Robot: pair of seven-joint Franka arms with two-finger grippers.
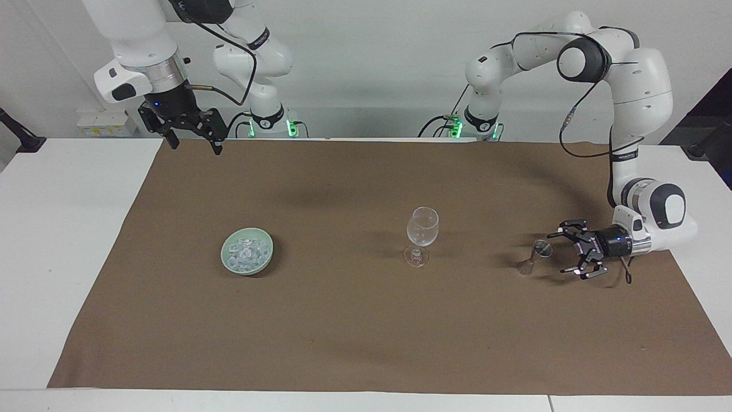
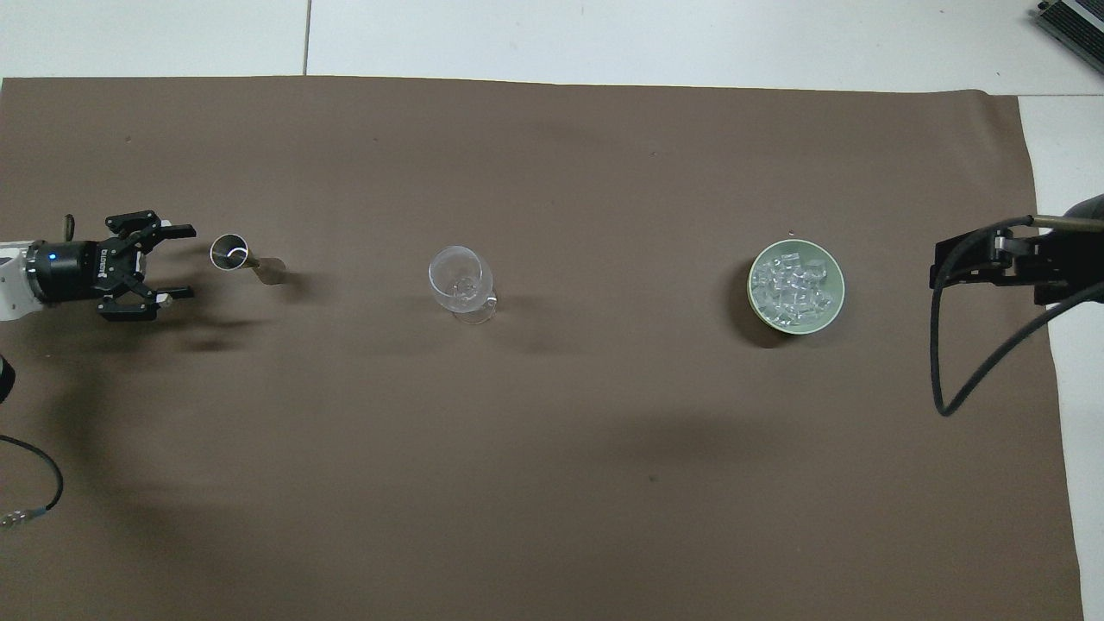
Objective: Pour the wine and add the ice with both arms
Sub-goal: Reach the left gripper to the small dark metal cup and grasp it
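Note:
A small metal jigger (image 1: 534, 256) (image 2: 230, 251) stands on the brown mat toward the left arm's end. My left gripper (image 1: 559, 252) (image 2: 184, 262) lies low and level beside it, open, its fingers pointing at the cup without touching. A clear stemmed wine glass (image 1: 422, 228) (image 2: 461, 279) stands upright mid-table. The ice (image 1: 246, 252) (image 2: 792, 285) is heaped in a pale green bowl (image 1: 225, 253) (image 2: 838, 290) toward the right arm's end. My right gripper (image 1: 194, 146) (image 2: 987, 259) waits open, high over the mat's right edge. No wine is in view.
The brown mat (image 1: 343, 320) (image 2: 552, 431) covers most of the white table (image 1: 57, 229). A black cable (image 2: 944, 362) loops down from the right arm. Bare mat lies between the three objects.

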